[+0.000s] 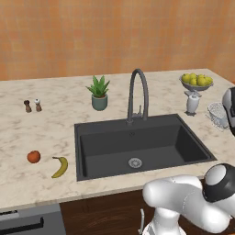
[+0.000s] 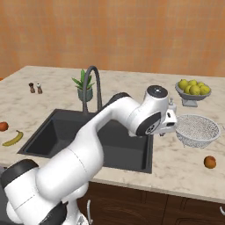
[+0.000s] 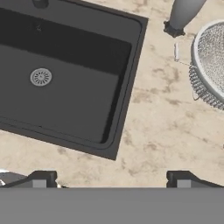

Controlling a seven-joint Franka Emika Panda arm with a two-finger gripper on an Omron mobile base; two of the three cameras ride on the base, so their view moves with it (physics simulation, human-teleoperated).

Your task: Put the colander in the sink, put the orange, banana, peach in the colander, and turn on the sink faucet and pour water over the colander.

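Marble-patterned desk running before an orange wall; the sink, a dark rectangular basin, is set into it, with a round silver drain on its floor and nothing else in the basin. The white arm reaches forward across the sink's right half in the right base view, its hand over the bare strip of desk between the basin's right edge and the colander; the gripper looks straight down on that strip in the hand view, its 2 dark fingertips set wide apart with nothing between them, so it is released. The sink faucet, a tall dark gooseneck, stands at the basin's back edge, its spout arching over the sink; no stream falls from it. The colander, a silvery mesh bowl, sits upright on the desk right of the sink, apart from the basin. Behind it stands a grey footed bowl of yellow-green fruits, with a small pale vase just beside. A potted plant stands left of the faucet. The banana lies on the desk left of the sink, near the front edge; a round orange-red fruit sits near its left. Another round fruit rests in front of the colander. 2 small shakers stand at far left.
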